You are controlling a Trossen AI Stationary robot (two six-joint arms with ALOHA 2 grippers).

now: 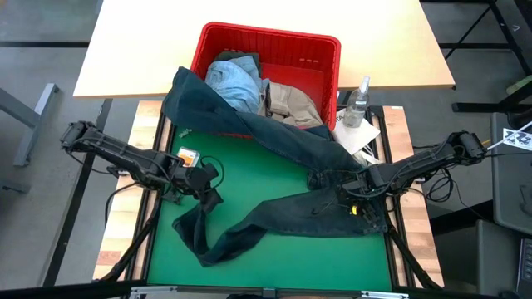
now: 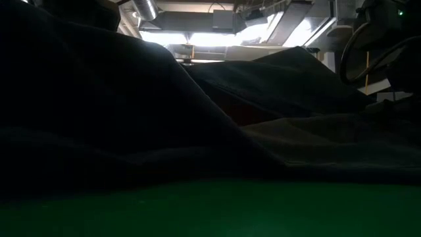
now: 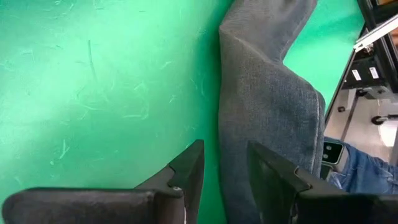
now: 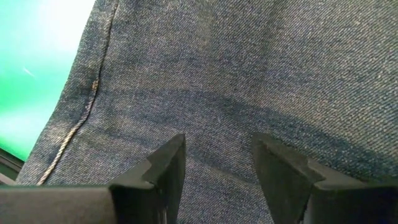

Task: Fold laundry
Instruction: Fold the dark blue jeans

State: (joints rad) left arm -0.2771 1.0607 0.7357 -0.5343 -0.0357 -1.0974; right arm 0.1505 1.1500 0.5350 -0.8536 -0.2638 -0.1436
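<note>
Across mat, basket-to-front: dark navy jeans (image 1: 299,178)

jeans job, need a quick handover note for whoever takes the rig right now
Left claw: open, above the mat at a jeans leg, holding nothing.
Right claw: open, over the jeans' waist end, no grip.
Jeans sprawl unfolded from the basket rim across the mat. Light denim and khaki sit in the basket.
Done: nothing folded.
Left: flatten and fold jeans, then the rest.
</note>
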